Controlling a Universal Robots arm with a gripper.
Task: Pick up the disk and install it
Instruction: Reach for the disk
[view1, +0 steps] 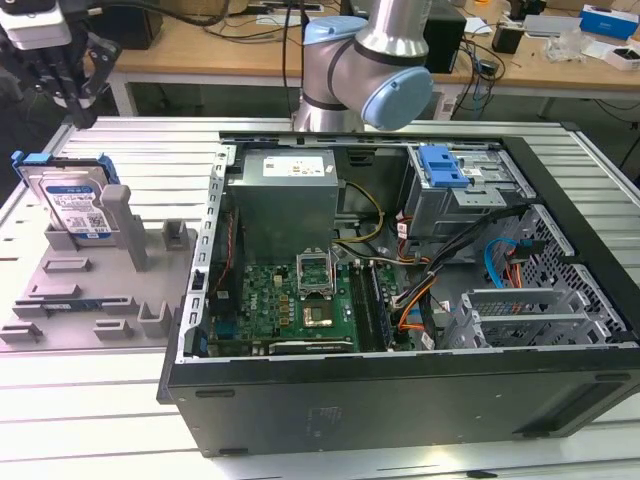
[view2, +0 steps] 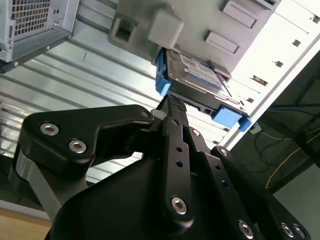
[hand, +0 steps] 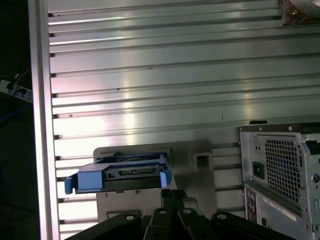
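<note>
The exterior view shows the gripper (view1: 78, 105) above the disk (view1: 72, 200) and clear of it. The disk stands on edge in a grey plastic stand (view1: 95, 285) beside the open computer case (view1: 400, 400). Both wrist views add that the fingertips are pressed together on nothing (matte black, bolted links), with the disk just beyond them. The second wrist view gives its silver face and printed label, the first its blue bracket edge, above the ribbed aluminium table (hand: 150, 75).
</note>
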